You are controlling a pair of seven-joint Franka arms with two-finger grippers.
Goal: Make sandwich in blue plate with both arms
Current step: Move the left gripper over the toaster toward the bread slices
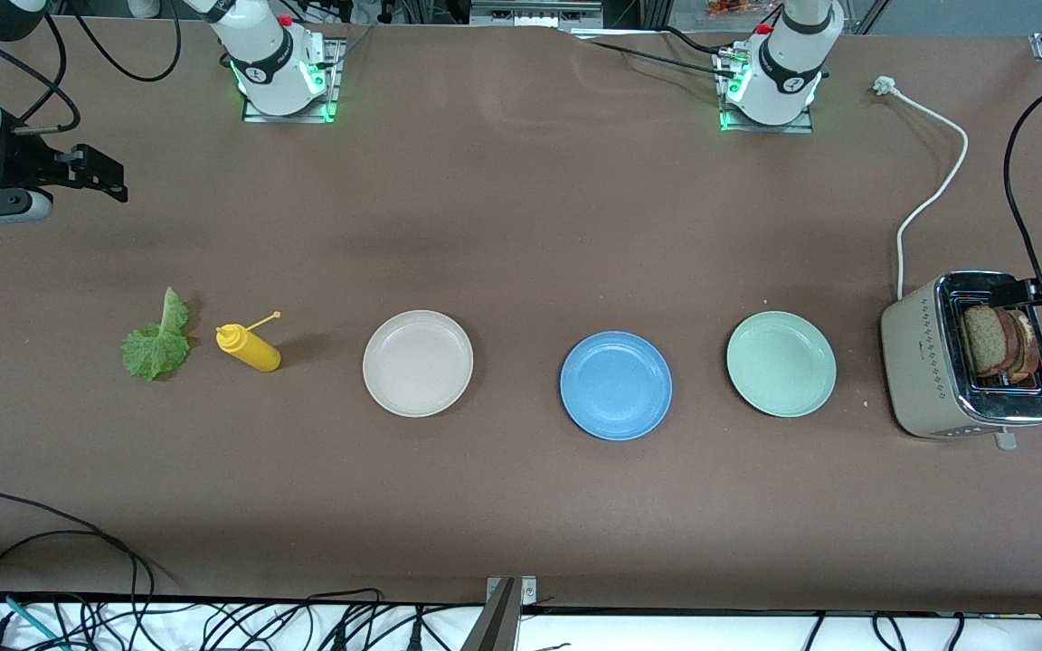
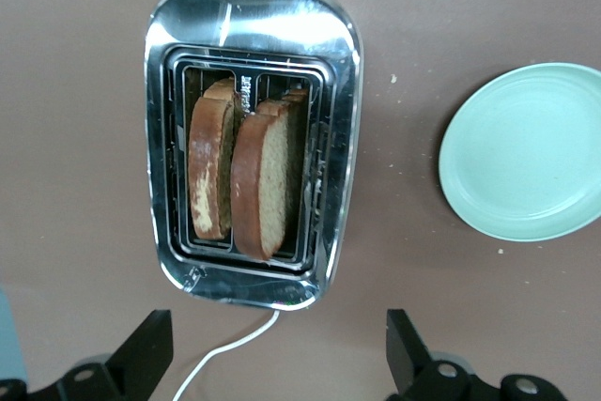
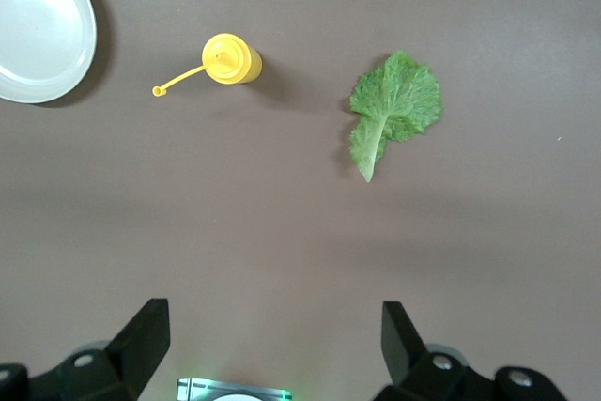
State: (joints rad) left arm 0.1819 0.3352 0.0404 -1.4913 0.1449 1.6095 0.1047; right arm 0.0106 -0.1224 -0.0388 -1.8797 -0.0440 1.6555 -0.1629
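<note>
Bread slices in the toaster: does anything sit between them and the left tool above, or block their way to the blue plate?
Nothing visible does. The left tool hangs open over the toaster, whose bread slices stand uncovered. Toward the blue plate, only the flat mint-green plate lies between, easily carried over.

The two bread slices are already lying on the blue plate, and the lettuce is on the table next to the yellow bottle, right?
Not quite. The blue plate is bare. The two bread slices stand in the toaster, as the left wrist view shows. The lettuce does lie on the table beside the yellow bottle.
</note>
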